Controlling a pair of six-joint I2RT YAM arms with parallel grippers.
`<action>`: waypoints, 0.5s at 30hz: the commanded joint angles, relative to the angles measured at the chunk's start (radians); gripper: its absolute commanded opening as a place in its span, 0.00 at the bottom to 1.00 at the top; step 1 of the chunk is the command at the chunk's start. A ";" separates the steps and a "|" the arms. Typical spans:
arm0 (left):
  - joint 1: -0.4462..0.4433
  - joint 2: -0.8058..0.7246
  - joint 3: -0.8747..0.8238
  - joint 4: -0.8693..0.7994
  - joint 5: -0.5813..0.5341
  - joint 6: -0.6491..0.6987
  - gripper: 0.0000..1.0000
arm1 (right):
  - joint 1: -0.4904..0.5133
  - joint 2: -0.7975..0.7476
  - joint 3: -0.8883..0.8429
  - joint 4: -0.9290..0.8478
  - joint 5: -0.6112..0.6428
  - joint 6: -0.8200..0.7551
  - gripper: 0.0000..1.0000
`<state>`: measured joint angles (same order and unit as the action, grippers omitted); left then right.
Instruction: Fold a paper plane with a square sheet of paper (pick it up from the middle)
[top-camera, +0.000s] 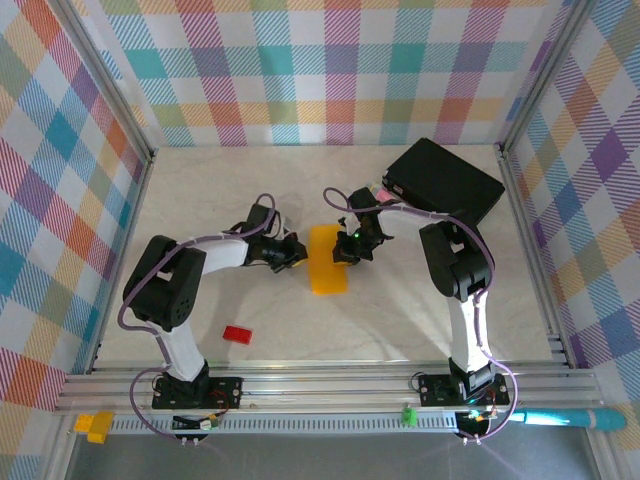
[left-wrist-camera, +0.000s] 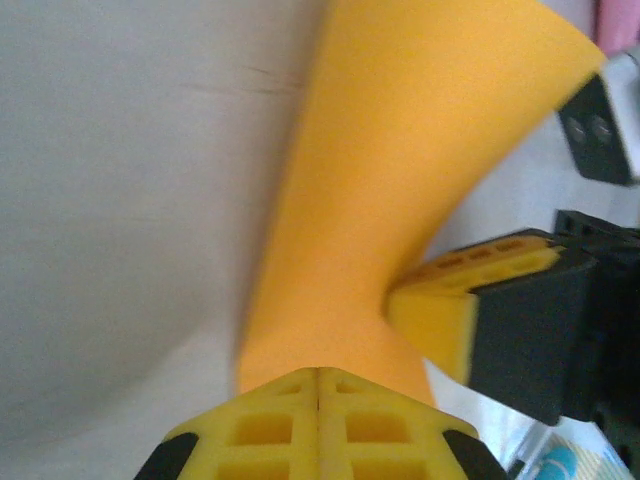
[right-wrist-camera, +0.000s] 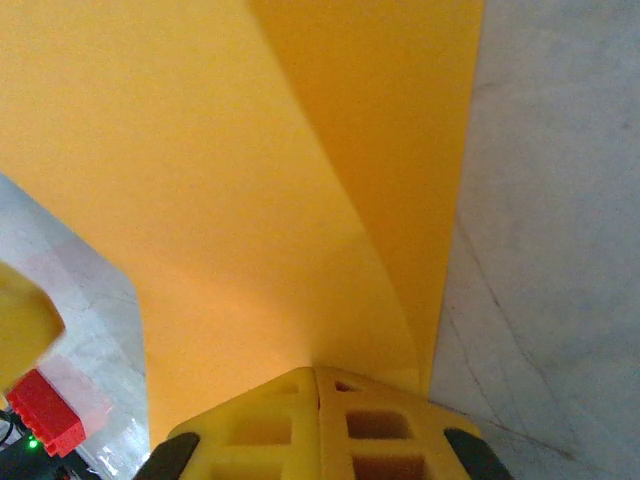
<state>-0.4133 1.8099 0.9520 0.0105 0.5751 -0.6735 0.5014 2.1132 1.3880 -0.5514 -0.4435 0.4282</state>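
At desk (top-camera: 200, 190) centre: paper (top-camera: 328, 270), bowed; right fingers (right-wrist-camera: 285, 400) press on it (shut); left fingers, also shut, move by its left edge. Hazard: a shift of the paper would skew the crease.

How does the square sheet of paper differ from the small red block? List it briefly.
Colour: the square sheet of paper is orange-yellow, the small red block red. Size: the sheet is far larger than the block. State: the right pincer presses on the bent sheet, the left pincer holds nothing; the block lies untouched on the table. Both are single-coloured.
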 joint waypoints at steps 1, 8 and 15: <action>-0.042 0.064 0.051 0.094 0.048 -0.058 0.00 | -0.013 0.153 -0.086 -0.175 0.295 -0.016 0.04; -0.025 0.156 0.063 0.117 0.029 -0.061 0.00 | -0.014 0.151 -0.094 -0.181 0.327 -0.012 0.04; 0.097 0.155 -0.034 0.132 0.031 -0.026 0.00 | -0.015 0.151 -0.094 -0.196 0.378 -0.019 0.04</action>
<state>-0.3904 1.9633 0.9710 0.1768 0.6689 -0.7277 0.5045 2.1178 1.3880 -0.5537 -0.4282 0.4278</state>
